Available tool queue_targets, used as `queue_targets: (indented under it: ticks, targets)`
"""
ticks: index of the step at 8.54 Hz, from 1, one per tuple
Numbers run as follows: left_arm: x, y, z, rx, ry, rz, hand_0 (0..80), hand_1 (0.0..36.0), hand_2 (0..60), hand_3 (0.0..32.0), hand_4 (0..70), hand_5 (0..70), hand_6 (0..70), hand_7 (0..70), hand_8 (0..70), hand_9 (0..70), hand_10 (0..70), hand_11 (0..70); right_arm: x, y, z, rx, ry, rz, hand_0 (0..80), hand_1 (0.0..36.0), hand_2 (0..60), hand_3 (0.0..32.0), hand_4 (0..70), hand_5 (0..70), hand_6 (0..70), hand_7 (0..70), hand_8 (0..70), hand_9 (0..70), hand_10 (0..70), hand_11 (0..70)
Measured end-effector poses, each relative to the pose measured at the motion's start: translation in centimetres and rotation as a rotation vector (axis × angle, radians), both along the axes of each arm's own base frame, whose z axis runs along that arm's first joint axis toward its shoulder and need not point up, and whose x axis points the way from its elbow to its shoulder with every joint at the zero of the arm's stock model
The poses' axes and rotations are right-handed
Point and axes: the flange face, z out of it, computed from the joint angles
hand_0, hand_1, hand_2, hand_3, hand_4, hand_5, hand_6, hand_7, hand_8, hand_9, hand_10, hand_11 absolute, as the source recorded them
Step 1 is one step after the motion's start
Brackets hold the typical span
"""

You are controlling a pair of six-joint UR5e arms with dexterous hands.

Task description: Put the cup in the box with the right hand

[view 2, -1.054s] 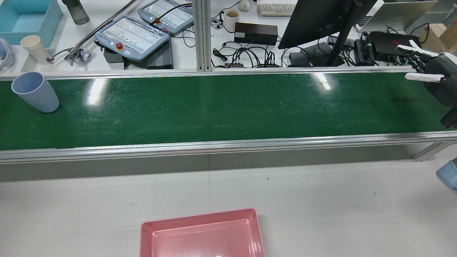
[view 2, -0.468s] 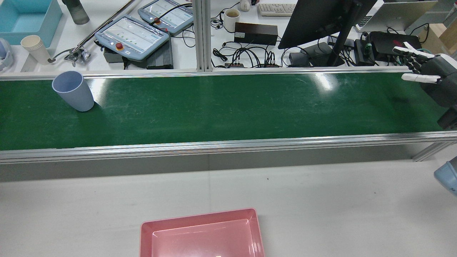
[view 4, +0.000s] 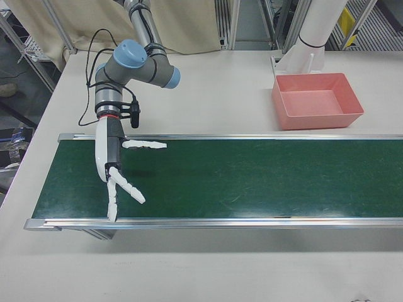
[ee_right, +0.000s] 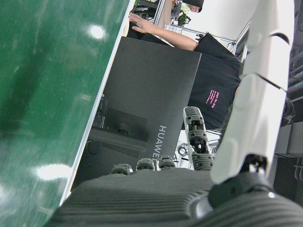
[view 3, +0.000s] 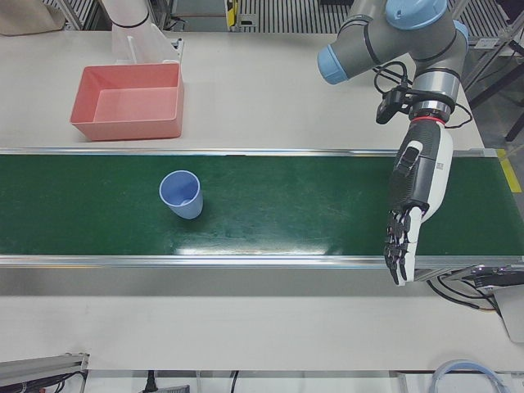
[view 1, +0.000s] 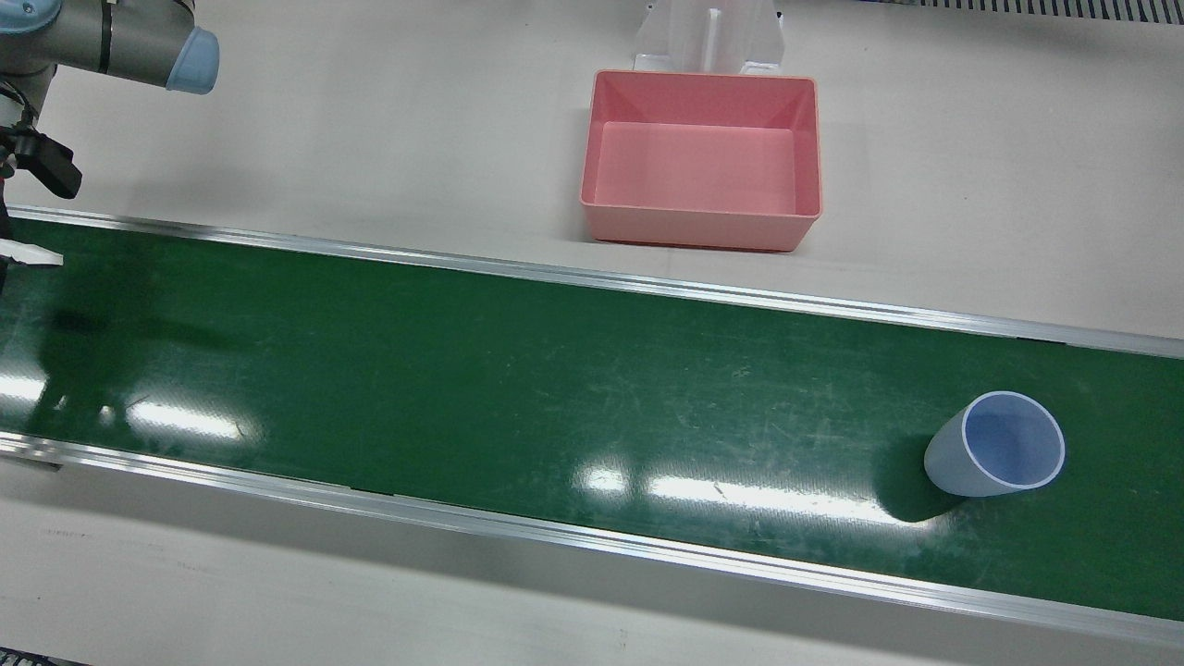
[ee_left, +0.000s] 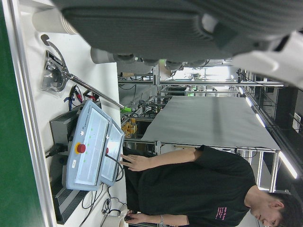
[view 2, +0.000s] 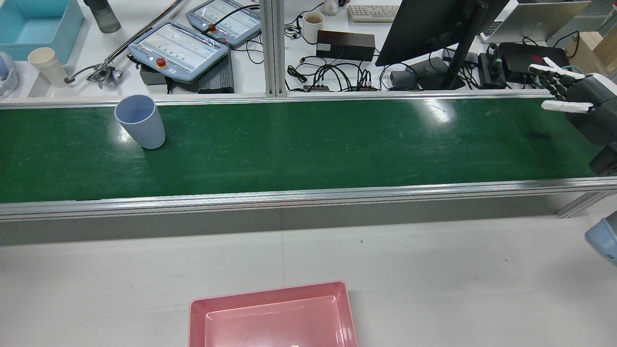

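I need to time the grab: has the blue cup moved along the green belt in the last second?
Yes. The cup has travelled rightward in the rear view, from the belt's left end to below the control tablet.

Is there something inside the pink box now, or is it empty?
The pink box holds nothing: the front view shows its whole floor bare. The blue cup stands on the green belt, apart from it. The rear view crops the box's near part.

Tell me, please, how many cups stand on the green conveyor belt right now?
1. A single blue cup stands upright on the green conveyor belt, toward the robot's left end, near the belt's far edge in the rear view.
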Motion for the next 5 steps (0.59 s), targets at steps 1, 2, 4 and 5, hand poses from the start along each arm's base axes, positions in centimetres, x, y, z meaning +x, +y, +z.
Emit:
queue_targets:
  ticks: [1, 2, 4, 5]
  targets:
    - [0.0, 0.0, 0.0, 0.0, 0.0, 0.0, 0.0, 0.0, 0.0, 0.0, 0.0, 0.0, 0.0, 0.0, 0.0, 0.0, 0.0, 0.0, -0.03, 0.01, 0.01, -0.001, 0.0, -0.001, 52.0, 20.2, 7.2, 0.0, 6.5, 5.6, 2.8, 4.7, 2.5, 0.0, 0.0, 0.0]
    - [0.0, 0.0, 0.0, 0.0, 0.0, 0.0, 0.0, 0.0, 0.0, 0.0, 0.0, 0.0, 0.0, 0.0, 0.0, 0.0, 0.0, 0.0, -0.09, 0.01, 0.01, -0.001, 0.0, -0.002, 51.9, 20.2, 7.1, 0.0, 5.8, 5.6, 2.7, 4.2, 2.5, 0.0, 0.0, 0.0]
    - [0.0, 0.0, 0.0, 0.0, 0.0, 0.0, 0.0, 0.0, 0.0, 0.0, 0.0, 0.0, 0.0, 0.0, 0.0, 0.0, 0.0, 0.0, -0.27, 0.03, 0.0, -0.001, 0.0, -0.005, 51.2, 20.0, 7.9, 0.0, 2.5, 5.6, 2.5, 3.7, 2.2, 0.0, 0.0, 0.0]
    - [0.0, 0.0, 0.0, 0.0, 0.0, 0.0, 0.0, 0.0, 0.0, 0.0, 0.0, 0.0, 0.0, 0.0, 0.0, 0.0, 0.0, 0.0, -0.42, 0.04, -0.08, 0.0, 0.001, -0.008, 50.4, 19.7, 8.0, 0.0, 0.0, 5.7, 2.2, 2.0, 2.3, 0.0, 0.0, 0.0]
